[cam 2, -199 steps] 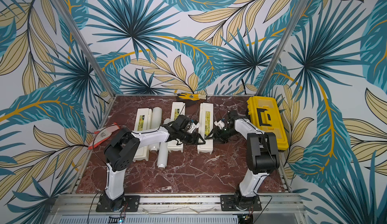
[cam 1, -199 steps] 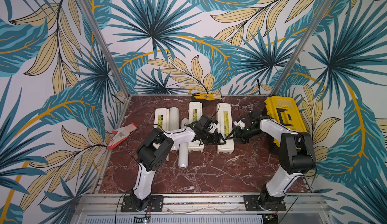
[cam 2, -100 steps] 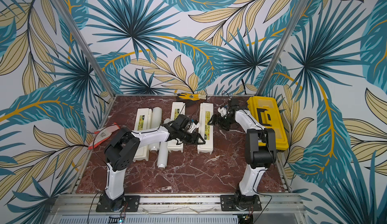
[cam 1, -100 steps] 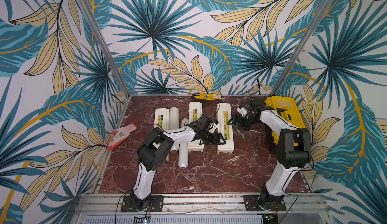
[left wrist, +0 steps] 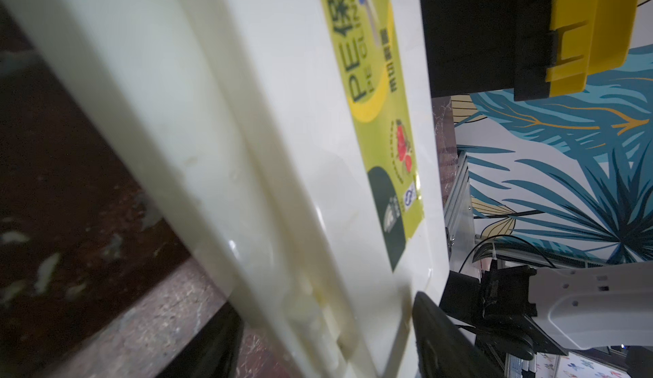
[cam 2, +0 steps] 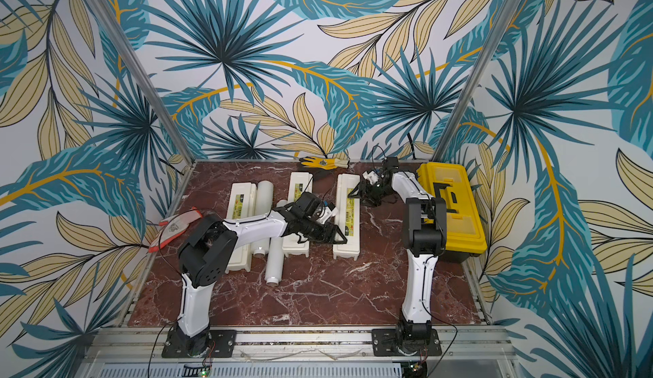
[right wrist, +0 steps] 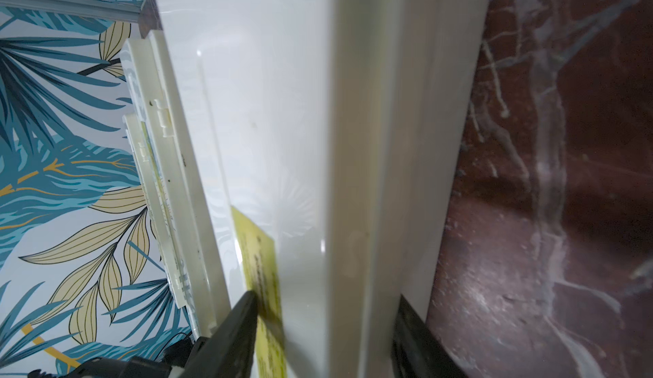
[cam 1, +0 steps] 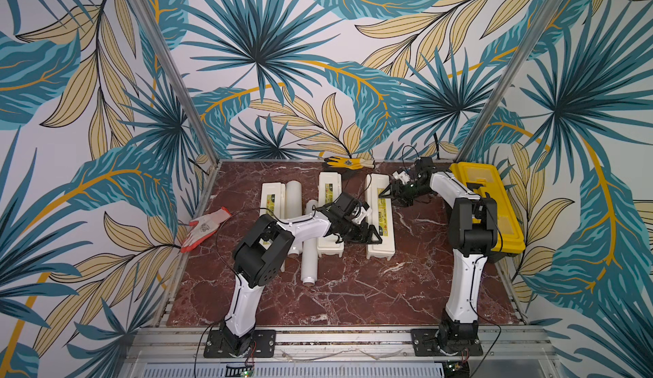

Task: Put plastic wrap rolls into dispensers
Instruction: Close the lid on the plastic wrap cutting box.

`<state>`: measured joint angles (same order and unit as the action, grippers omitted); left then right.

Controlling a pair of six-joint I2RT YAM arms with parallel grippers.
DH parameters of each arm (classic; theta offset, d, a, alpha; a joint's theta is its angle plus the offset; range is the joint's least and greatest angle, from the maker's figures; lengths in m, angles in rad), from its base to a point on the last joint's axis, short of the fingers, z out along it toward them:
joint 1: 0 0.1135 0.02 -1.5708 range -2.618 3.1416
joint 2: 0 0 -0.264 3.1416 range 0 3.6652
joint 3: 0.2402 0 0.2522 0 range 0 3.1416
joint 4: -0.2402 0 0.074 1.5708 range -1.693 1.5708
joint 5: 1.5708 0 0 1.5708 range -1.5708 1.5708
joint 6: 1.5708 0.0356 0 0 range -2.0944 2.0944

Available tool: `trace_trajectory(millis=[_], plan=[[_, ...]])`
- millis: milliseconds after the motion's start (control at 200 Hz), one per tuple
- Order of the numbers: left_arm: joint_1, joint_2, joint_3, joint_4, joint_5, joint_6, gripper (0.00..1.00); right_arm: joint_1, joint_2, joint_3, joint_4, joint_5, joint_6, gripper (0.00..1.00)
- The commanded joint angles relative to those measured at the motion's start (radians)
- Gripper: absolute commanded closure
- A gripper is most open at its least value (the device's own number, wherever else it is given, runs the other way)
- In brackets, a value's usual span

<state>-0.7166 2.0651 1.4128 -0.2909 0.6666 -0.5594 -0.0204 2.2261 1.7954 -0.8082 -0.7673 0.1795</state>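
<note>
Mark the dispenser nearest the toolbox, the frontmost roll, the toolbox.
Dispenser nearest the toolbox (cam 1: 378, 182): a top view, lid's far end.
Frontmost roll (cam 1: 310, 263): a top view, lower body.
Toolbox (cam 1: 498, 199): a top view, yellow lid.

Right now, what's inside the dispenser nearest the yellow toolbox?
Cannot be seen: the dispenser has its lid down in every view. Only the cream lid and its yellow label show, with the left gripper and right gripper flanking it. Whether it is loaded is hidden.

Glossy cream plastic dispensers lie on a veined, polished maroon marble-look tabletop.
</note>
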Motion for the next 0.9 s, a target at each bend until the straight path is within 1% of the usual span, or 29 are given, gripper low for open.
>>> trace_trajectory(millis=[0,85,170,235,370,411,506,571,636,726,791,846,896], plan=[[0.034,0.105,0.004,-0.271,-0.212,0.062,0.19,0.011,0.074,-0.026,-0.168,0.155,-0.030,0.49],[0.063,0.112,0.106,-0.273,-0.234,0.072,0.14,0.012,0.063,-0.029,-0.176,0.168,-0.044,0.50],[0.093,0.165,0.248,-0.292,-0.235,0.075,0.13,0.013,0.059,-0.037,-0.174,0.157,-0.050,0.53],[0.114,0.211,0.346,-0.296,-0.235,0.064,0.13,0.013,0.055,-0.046,-0.168,0.161,-0.046,0.52],[0.137,0.315,0.528,-0.303,-0.259,0.044,0.13,0.013,0.055,-0.041,-0.171,0.174,-0.048,0.44],[0.143,0.378,0.575,-0.305,-0.262,0.030,0.13,0.013,0.056,-0.042,-0.166,0.178,-0.046,0.41],[0.143,0.463,0.669,-0.333,-0.265,0.009,0.15,0.013,0.043,-0.040,-0.142,0.186,-0.031,0.33],[0.141,0.495,0.673,-0.347,-0.259,-0.014,0.17,0.010,0.021,-0.042,-0.096,0.191,-0.004,0.26],[0.136,0.498,0.635,-0.353,-0.262,-0.023,0.19,0.003,0.003,-0.039,-0.039,0.185,0.031,0.22],[0.134,0.486,0.570,-0.352,-0.267,-0.040,0.22,-0.020,-0.005,-0.042,0.075,0.138,0.114,0.20],[0.131,0.480,0.540,-0.353,-0.270,-0.052,0.25,-0.030,0.017,-0.028,0.145,0.115,0.171,0.20],[0.125,0.472,0.523,-0.351,-0.272,-0.056,0.27,-0.029,0.063,0.032,0.126,0.114,0.182,0.20],[0.120,0.466,0.513,-0.352,-0.270,-0.057,0.29,-0.029,0.126,0.116,0.045,0.114,0.180,0.22]])
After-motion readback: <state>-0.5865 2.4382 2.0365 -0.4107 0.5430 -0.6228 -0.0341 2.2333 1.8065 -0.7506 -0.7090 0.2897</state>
